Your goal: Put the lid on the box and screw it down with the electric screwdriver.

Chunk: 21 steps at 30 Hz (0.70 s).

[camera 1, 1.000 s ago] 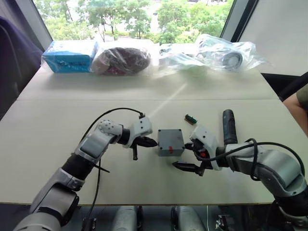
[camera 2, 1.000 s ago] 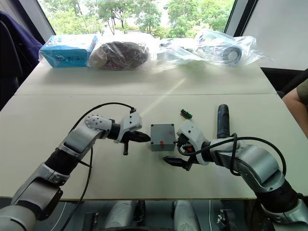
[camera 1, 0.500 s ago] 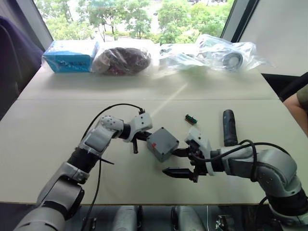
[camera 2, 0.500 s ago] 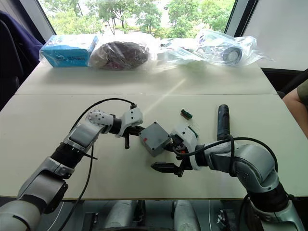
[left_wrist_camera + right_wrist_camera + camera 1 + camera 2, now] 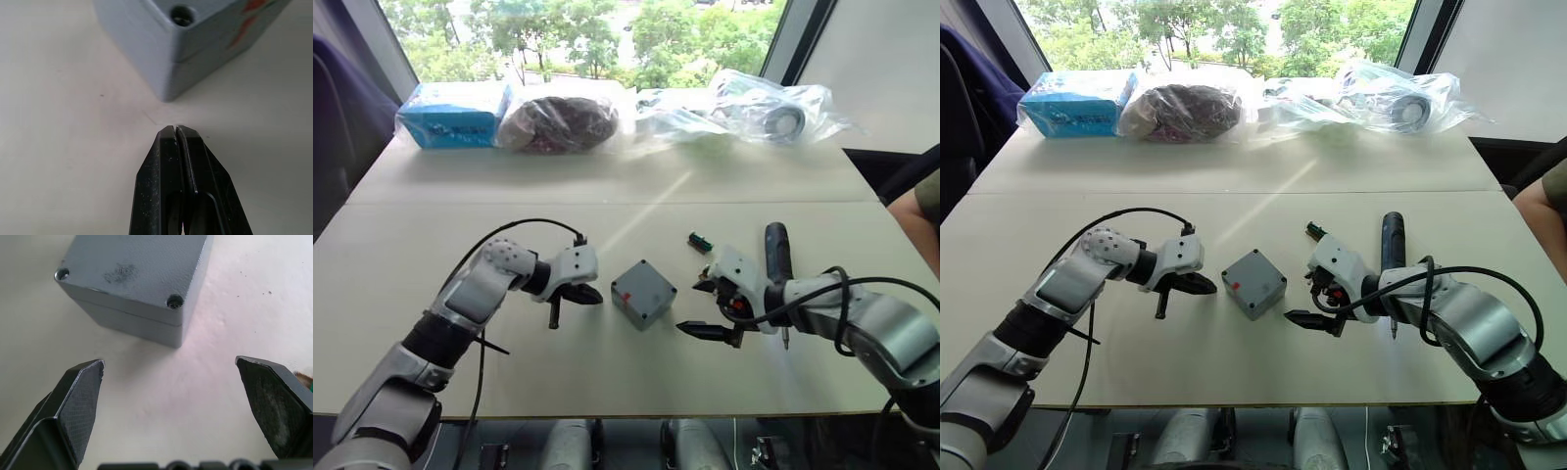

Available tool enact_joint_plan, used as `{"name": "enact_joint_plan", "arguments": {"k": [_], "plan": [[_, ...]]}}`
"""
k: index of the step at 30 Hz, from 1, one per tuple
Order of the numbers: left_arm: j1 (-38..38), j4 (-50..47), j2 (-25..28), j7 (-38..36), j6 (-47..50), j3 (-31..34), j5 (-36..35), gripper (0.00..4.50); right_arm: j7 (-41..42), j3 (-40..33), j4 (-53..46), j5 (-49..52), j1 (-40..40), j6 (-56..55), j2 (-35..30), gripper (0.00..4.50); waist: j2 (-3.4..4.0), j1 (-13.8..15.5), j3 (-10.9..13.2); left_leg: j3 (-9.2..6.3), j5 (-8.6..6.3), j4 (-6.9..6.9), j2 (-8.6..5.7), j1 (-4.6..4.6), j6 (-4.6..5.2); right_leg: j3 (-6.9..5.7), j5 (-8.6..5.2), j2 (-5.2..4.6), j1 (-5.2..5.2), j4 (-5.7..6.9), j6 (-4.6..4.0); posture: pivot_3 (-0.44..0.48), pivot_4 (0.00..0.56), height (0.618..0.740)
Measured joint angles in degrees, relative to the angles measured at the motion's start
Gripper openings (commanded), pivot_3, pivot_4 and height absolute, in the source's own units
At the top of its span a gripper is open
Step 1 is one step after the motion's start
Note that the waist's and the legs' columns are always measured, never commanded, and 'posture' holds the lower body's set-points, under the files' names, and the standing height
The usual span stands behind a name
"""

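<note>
The grey box [image 5: 642, 296] rests on the table, turned corner-on, with a red mark on its near side. The lid [image 5: 137, 262] lies flat on top of it; a seam and corner screw holes show. My left gripper [image 5: 592, 295] is shut and empty, with its tips a short way left of the box corner [image 5: 168, 93]. My right gripper [image 5: 691, 307] stands wide open to the right of the box, not touching it. The black electric screwdriver [image 5: 776, 253] lies on the table behind my right wrist, which partly covers it.
A small green-brown part [image 5: 700, 241] lies beyond the right gripper. Along the table's far edge sit a blue package [image 5: 455, 113], a dark bundle in plastic [image 5: 563, 122] and clear bags [image 5: 749, 108]. A person's arm [image 5: 918, 211] shows at the right edge.
Both grippers have drawn back from the box, the left leftward and the right rightward. The box, squared up a second ago, now sits turned corner-on.
</note>
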Motion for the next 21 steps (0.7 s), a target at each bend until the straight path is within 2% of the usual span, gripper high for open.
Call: {"name": "enact_joint_plan", "arguments": {"k": [4, 10, 21], "plan": [[0.1, -0.5, -3.4, 1.0, 1.1, -0.6, 0.1, 0.0, 1.4, 2.1, 0.5, -2.0, -0.1, -2.0, 1.3, 4.48, -0.01, -0.1, 0.0, 0.0, 0.0, 0.03, -0.03, 0.0, 0.01, 0.0, 0.0, -0.02, 0.01, 0.0, 0.01, 0.0, 0.15, 0.74], [-2.5, 4.2, -8.5, 4.9, 0.1, -0.3, 0.5, 0.0, 2.5, 1.9, -0.9, -2.2, 1.6, -1.3, 1.5, 4.48, -0.04, -0.1, 0.0, -0.02, 0.0, 0.03, -0.01, 0.0, 0.0, -0.02, 0.0, 0.0, 0.0, 0.04, 0.01, 0.0, 0.15, 0.74], [-2.9, 4.5, -7.7, 3.8, -0.4, 0.0, 0.1, 0.0, 1.2, 1.7, -3.6, -2.1, 4.1, 0.9, 3.4, 4.48, -0.04, -0.1, 0.0, -0.02, 0.01, 0.03, 0.0, 0.0, -0.01, -0.02, 0.0, 0.0, -0.01, 0.05, 0.01, 0.0, 0.15, 0.74]]}}
